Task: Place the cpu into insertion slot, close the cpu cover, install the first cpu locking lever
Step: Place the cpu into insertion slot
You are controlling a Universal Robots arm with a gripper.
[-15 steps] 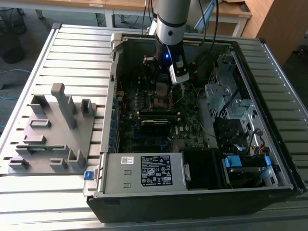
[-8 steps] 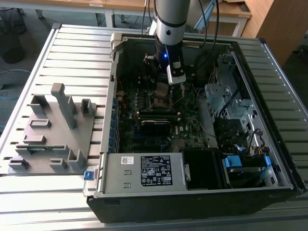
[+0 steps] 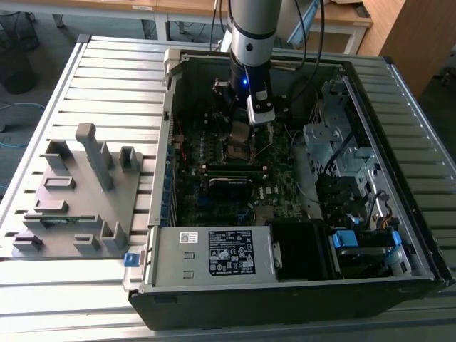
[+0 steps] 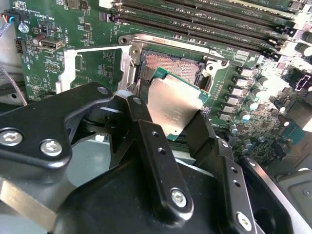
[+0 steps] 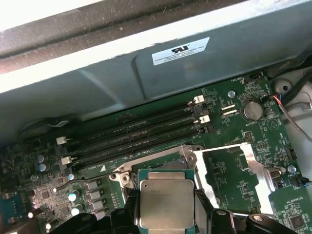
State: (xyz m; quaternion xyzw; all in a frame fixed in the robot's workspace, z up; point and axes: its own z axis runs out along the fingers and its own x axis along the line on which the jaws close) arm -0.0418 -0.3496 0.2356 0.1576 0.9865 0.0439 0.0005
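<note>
1 cpu [image 5: 166,202], 1 cpu slot [image 4: 170,66], 1 cover [image 5: 251,158], 4 memory slots [image 5: 136,129], 1 gripper [image 4: 168,114], 1 case [image 3: 178,260], 1 grey fixture [image 3: 71,214].

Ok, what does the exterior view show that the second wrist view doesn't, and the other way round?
Exterior view: the whole open case on a slatted table, a grey fixture at the exterior view's left, and the arm pointing down into the case.
Second wrist view: the claw shut on the cpu, held tilted over the slot, with the cover swung open beside it.
Both: the green board.
</note>
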